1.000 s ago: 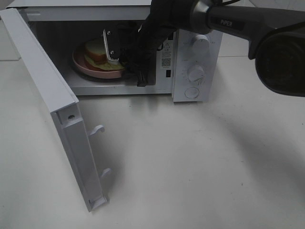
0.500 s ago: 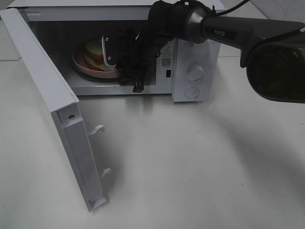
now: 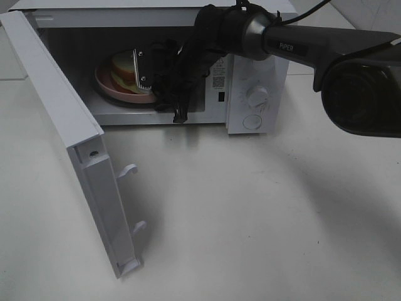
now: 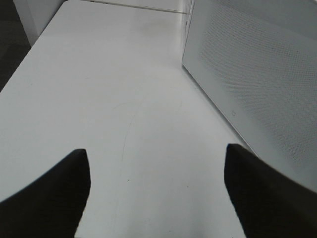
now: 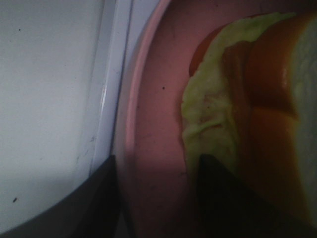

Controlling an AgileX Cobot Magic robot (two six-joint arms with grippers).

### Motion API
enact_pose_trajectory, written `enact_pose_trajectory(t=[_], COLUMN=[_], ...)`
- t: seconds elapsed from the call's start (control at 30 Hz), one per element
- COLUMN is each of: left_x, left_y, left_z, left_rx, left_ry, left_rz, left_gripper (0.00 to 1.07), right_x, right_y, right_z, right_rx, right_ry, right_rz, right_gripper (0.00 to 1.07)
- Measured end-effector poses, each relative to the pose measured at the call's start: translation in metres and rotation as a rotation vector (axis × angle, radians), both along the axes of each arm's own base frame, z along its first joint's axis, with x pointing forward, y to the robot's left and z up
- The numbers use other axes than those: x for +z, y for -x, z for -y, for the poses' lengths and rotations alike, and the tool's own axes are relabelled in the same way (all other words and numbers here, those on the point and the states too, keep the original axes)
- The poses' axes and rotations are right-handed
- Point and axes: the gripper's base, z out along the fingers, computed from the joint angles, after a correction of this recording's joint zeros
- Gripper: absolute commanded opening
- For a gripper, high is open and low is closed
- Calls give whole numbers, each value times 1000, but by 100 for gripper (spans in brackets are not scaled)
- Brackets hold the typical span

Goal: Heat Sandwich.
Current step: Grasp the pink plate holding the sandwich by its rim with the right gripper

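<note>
1. Location: sandwich (image 3: 125,70) lies on the pink plate (image 3: 104,86) inside the microwave (image 3: 257,69), in the left part of the cavity. Door (image 3: 69,125) stands fully open.
2. R gripper (image 5: 157,163): inside the cavity, jaws partly open and straddling the plate rim. One finger is outside the rim, the other over the plate floor just beside the filling. Nothing is clamped.
3. L gripper (image 4: 156,148): jaws wide apart and empty, above the table (image 4: 124,89) next to the outer face of the microwave's open door.
4. Risk A (judgement): the inner finger is very near the pale filling. Any drift toward the sandwich could smear it or shift the slices.
5. Risk B (judgement): if a finger snags the rim on withdrawal, the plate could slide toward the door sill, or tip.
6. Risk C (judgement): the R wrist fills much of the opening, so an angled exit may strike the cavity frame.
7. Orientation: the sandwich lies flat, broad faces horizontal, stack axis approx. vertical.
8. Long axis: none evident, as the footprint is roughly square. The crust edge with protruding filling faces the R gripper.
</note>
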Motion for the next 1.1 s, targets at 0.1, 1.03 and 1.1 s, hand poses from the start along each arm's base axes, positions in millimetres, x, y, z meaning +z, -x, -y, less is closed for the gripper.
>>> enact_pose_trajectory(t=[0.1, 1.03, 1.1], left_x=[0, 0, 0], left_y=[0, 0, 0], left_z=[0, 0, 0], left_rx=[0, 0, 0], left_ry=[0, 0, 0], left_rz=[0, 0, 0], left_gripper=[71, 71, 71], right_x=[-1, -5, -6], right_y=[0, 2, 2], right_z=[-1, -1, -1], right_rx=[-5, 25, 26], right_ry=[-17, 5, 6], right_rz=[-12, -27, -29], right_gripper=[48, 0, 0])
